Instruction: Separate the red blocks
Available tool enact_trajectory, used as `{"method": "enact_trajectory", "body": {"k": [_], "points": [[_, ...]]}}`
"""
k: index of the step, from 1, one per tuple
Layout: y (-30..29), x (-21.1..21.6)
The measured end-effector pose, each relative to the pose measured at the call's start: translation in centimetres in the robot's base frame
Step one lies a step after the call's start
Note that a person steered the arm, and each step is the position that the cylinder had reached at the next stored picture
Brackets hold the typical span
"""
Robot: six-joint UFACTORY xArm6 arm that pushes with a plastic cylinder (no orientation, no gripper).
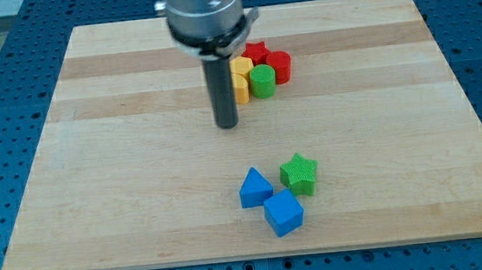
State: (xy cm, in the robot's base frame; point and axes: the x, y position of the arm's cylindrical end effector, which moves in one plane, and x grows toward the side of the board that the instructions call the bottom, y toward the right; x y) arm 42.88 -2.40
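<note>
At seven o'clock of red star and red block: my tip, pinching nothing, touching neither.

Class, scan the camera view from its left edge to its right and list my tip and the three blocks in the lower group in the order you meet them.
My tip → blue triangular block → blue cube → green star block.

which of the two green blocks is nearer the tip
The green cylinder in the upper cluster; it sits just right of my tip, while the green star lies far lower.
</note>
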Motion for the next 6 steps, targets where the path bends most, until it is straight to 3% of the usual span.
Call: {"method": "enact_trajectory", "body": {"k": [2, 3, 4, 5, 6], "points": [[0.9, -6.5], [5.9, -8.3], [9.5, -8.1], [9.2, -6.0], [5.5, -7.8]]}}
